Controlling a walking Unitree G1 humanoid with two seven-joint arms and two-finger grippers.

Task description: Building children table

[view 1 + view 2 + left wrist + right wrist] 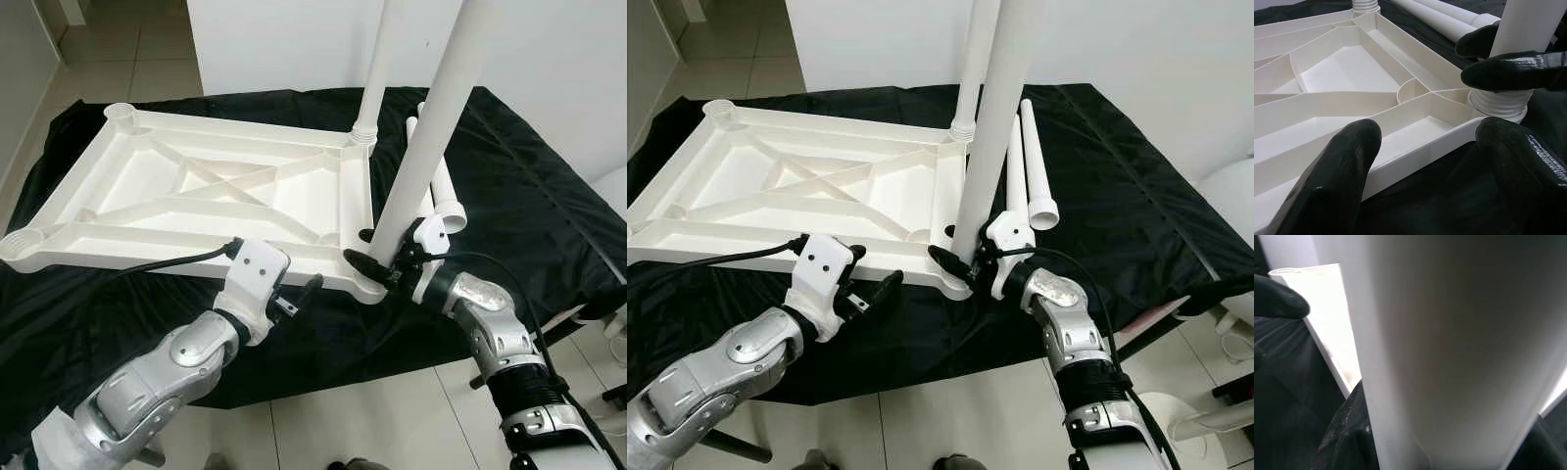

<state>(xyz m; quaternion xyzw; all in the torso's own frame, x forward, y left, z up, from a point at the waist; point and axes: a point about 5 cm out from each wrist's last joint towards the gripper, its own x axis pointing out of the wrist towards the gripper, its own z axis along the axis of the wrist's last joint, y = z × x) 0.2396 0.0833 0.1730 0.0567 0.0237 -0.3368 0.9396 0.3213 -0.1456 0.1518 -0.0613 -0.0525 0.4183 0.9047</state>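
Tabletop (pixel 196 191) lies upside down on the black cloth (pixel 529 166) so its corner sockets face up, right gripper (pixel 384 262) clamped around an upright leg (pixel 431 147) at the near corner socket, left gripper (pixel 294 299) spread apart beside the near rim, probably to steady it.

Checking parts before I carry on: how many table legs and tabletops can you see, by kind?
Tabletops, upside down on the black cloth: 1
Legs standing in corner sockets: 2, the far leg and the near leg, which the right gripper grips
Legs lying loose on the cloth: 2
Total: 5 parts
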